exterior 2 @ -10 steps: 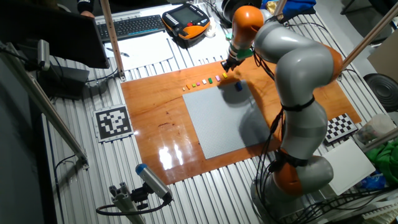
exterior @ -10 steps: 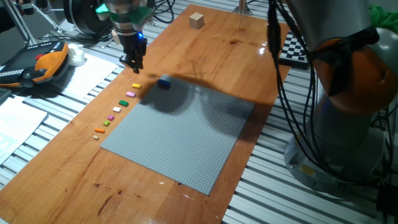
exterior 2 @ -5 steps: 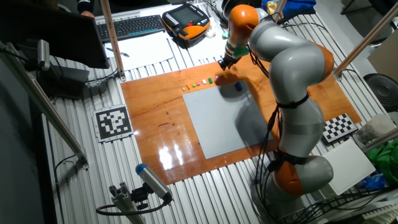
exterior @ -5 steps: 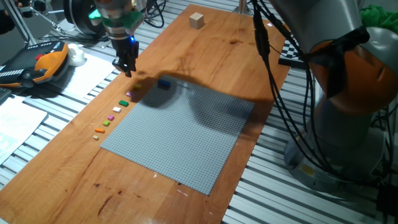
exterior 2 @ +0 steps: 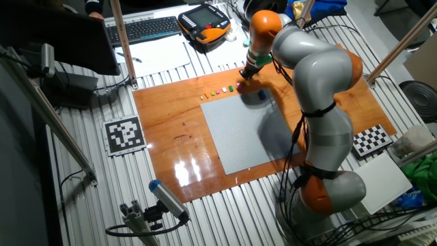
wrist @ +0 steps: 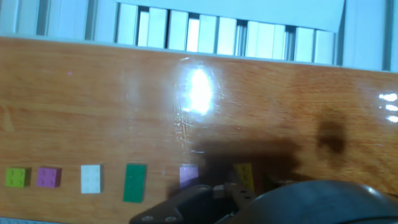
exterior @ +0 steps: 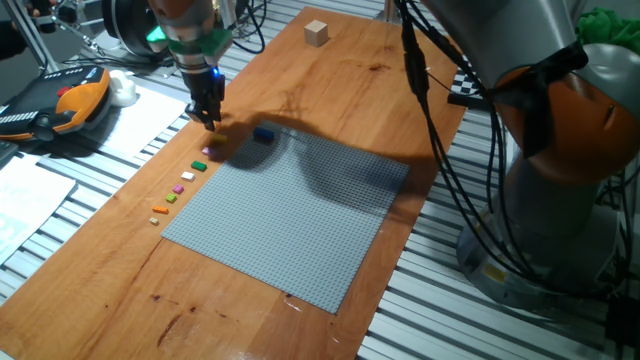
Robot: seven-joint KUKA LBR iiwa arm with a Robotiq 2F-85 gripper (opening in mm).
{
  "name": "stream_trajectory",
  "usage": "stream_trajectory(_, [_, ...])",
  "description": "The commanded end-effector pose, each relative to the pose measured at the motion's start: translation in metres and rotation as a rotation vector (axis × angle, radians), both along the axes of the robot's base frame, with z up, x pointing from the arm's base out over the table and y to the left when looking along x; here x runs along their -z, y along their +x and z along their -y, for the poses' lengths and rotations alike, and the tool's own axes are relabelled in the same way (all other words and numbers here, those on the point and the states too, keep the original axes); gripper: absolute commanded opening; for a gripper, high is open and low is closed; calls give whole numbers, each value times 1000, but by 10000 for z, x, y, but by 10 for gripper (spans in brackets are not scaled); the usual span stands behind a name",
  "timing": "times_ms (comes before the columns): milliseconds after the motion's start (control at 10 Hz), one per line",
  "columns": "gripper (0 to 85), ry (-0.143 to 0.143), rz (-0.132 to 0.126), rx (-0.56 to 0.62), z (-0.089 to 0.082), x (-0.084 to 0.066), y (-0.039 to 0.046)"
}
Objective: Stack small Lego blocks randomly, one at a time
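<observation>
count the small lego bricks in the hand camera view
6, in one row on the wood: green, purple, white, dark green, pale purple, yellow. The gripper housing may hide more.

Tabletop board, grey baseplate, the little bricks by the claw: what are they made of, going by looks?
Tabletop board: looks like varnished wood; grain lines and a bright glare patch show. Grey baseplate: probably matte plastic, uniform grey with a fine studded texture, no glare. Small bricks, e.g. the green one and white one: likely moulded plastic, flat saturated colours with faint studs.
</observation>
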State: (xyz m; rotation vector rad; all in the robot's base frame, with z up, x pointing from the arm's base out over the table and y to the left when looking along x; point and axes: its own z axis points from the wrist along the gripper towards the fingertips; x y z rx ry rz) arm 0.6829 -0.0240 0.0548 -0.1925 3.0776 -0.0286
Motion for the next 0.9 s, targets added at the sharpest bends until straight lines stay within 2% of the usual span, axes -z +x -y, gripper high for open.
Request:
stream_trajectory(0, [170, 0, 3, 0, -14, 41, -27])
stream_trajectory(100, [170, 2, 4, -10, 14, 71, -38])
stream_trajectory(200, [340, 8, 3, -17, 48, 62, -21])
stream_trajectory(300, [340, 8, -2, -19, 48, 41, -10])
stream_trajectory(500, [340, -16, -15, 0, 48, 41, -10])
stream_trajectory(700, [340, 9, -22, 12, 48, 41, -10])
stream_trajectory(800, [340, 7, -37, 22, 48, 41, -10])
